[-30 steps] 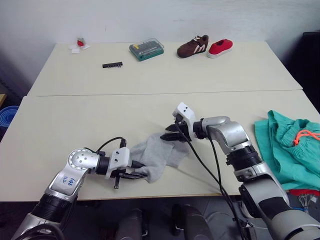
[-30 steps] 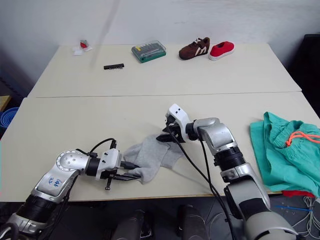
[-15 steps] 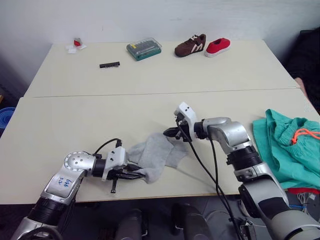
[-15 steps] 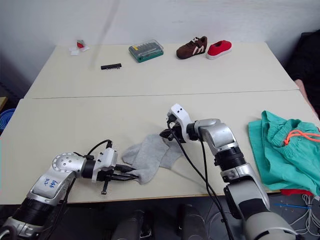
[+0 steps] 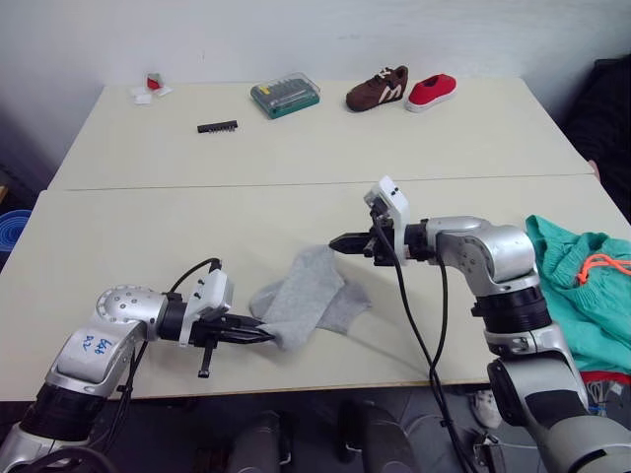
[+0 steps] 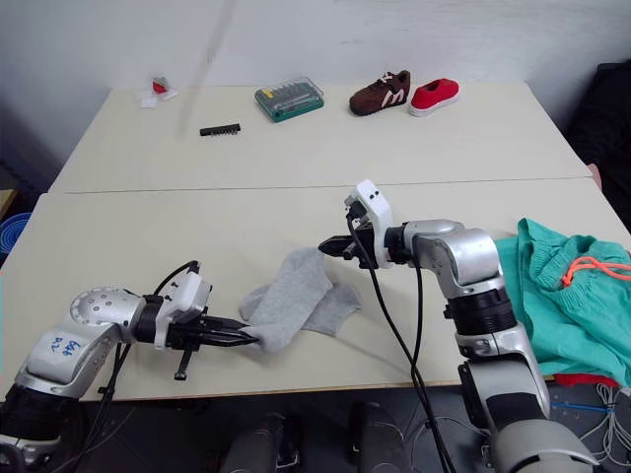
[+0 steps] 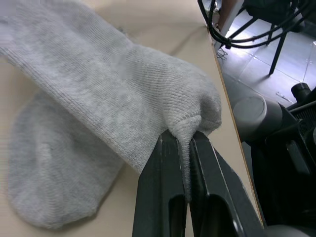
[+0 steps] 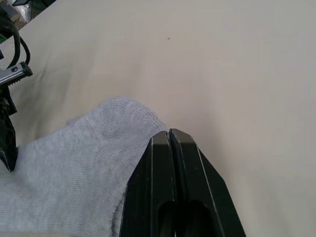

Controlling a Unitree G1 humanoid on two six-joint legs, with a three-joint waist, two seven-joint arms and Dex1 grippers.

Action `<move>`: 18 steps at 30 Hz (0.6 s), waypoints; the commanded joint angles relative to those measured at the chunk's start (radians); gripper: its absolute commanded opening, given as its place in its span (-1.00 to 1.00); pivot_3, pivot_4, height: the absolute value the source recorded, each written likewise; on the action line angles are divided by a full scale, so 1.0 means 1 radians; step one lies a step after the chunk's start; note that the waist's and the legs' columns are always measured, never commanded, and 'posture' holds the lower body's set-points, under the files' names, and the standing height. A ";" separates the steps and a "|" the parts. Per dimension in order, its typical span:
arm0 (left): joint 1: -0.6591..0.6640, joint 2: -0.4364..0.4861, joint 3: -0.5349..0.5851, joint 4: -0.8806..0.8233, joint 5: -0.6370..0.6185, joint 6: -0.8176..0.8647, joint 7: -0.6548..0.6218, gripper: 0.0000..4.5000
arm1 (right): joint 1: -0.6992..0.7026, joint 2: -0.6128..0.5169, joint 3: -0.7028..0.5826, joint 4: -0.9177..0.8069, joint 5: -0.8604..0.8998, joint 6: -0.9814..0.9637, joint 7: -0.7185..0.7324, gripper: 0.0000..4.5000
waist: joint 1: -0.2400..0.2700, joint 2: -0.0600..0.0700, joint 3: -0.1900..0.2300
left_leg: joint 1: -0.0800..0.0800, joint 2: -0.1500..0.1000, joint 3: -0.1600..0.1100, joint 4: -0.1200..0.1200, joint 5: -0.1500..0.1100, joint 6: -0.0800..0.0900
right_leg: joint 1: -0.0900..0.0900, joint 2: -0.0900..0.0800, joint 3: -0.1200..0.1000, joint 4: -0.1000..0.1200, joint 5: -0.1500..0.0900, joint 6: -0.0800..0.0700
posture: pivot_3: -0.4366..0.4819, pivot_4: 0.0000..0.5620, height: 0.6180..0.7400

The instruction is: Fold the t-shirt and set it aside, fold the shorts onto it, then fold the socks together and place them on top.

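Observation:
Two light grey socks (image 5: 311,299) lie overlapping near the table's front edge. My left gripper (image 5: 258,335) is shut on the near end of the upper sock (image 7: 98,94), with a fold of knit pinched between its fingers (image 7: 163,163). My right gripper (image 5: 335,241) is shut on the far end (image 8: 94,143) of the upper sock. The teal shorts (image 5: 582,296) with the orange drawstring (image 5: 603,266) lie at the right edge. A strip of the red t-shirt (image 5: 596,377) shows under them.
At the back of the far table stand a brown shoe (image 5: 380,89), a small red shoe (image 5: 432,92), a green bit case (image 5: 286,96), a black bit strip (image 5: 219,126) and a small red-and-white item (image 5: 150,87). The table's front edge (image 5: 325,386) runs just below my left gripper.
My right gripper has shut on the upper sock's far end and lifted it a little. My left gripper has lifted the sock's near end a little.

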 commanded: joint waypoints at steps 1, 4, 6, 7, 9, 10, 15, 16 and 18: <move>-0.027 0.010 0.002 -0.021 0.008 -0.019 -0.008 -0.99 | 0.028 -0.029 -0.077 -0.121 0.067 0.064 -0.031 -1.00 | 0.000 0.000 0.000 | 0.000 0.000 0.000 0.000 0.000 0.000 | 0.000 0.000 0.000 0.000 0.000 0.000 | -0.05 -0.47 1.00; -0.113 0.011 -0.031 0.062 0.066 -0.059 -0.027 -0.99 | 0.101 -0.066 -0.166 -0.286 0.147 0.171 -0.066 -1.00 | 0.011 0.000 0.000 | -0.001 0.000 0.000 -0.001 0.000 0.000 | -0.001 0.000 0.000 0.000 0.000 0.000 | -0.05 -0.47 1.00; -0.171 0.005 -0.061 0.119 0.098 -0.087 -0.050 -0.99 | 0.158 -0.083 -0.200 -0.376 0.185 0.212 -0.088 -1.00 | 0.010 0.000 0.000 | -0.001 -0.001 0.000 -0.001 0.000 0.000 | -0.001 0.000 0.000 -0.001 0.000 0.000 | -0.05 -0.47 1.00; -0.208 0.003 -0.085 0.157 0.120 -0.113 -0.077 -0.99 | 0.195 -0.084 -0.225 -0.423 0.207 0.239 -0.106 -1.00 | 0.011 0.000 0.000 | -0.001 -0.001 0.000 -0.001 0.000 0.001 | -0.001 0.000 0.000 -0.001 0.000 0.000 | -0.05 -0.47 1.00; -0.288 -0.005 -0.133 0.246 0.163 -0.172 -0.140 -0.99 | 0.271 -0.074 -0.272 -0.510 0.244 0.288 -0.150 -1.00 | 0.011 0.000 0.000 | -0.001 -0.001 0.000 -0.001 0.000 0.001 | 0.000 0.000 -0.001 -0.002 0.000 0.000 | -0.05 -0.47 1.00; -0.315 -0.010 -0.148 0.280 0.177 -0.193 -0.162 -0.99 | 0.295 -0.068 -0.287 -0.537 0.257 0.303 -0.168 -1.00 | 0.012 0.000 0.000 | -0.001 -0.001 0.000 -0.002 0.000 0.001 | 0.000 0.000 -0.001 -0.002 0.000 0.000 | -0.05 -0.47 1.00; -0.443 -0.048 -0.201 0.432 0.224 -0.306 -0.272 -0.99 | 0.392 -0.030 -0.329 -0.623 0.292 0.339 -0.262 -1.00 | 0.003 0.000 0.000 | -0.001 -0.001 0.002 -0.003 0.000 0.001 | -0.002 0.001 0.000 -0.001 0.000 0.000 | -0.05 -0.47 1.00; -0.468 -0.055 -0.206 0.457 0.228 -0.328 -0.298 -0.99 | 0.404 -0.021 -0.346 -0.638 0.304 0.350 -0.279 -1.00 | 0.002 0.000 0.000 | -0.001 -0.001 0.002 -0.003 0.000 0.001 | -0.002 0.001 0.000 -0.001 0.000 0.000 | -0.05 -0.47 1.00; -0.514 -0.067 -0.216 0.511 0.246 -0.370 -0.331 -0.99 | 0.429 -0.009 -0.371 -0.666 0.322 0.366 -0.306 -1.00 | 0.004 0.000 0.000 | -0.002 -0.001 0.003 -0.003 0.001 0.001 | -0.003 0.002 0.001 -0.001 0.000 0.000 | -0.05 -0.47 1.00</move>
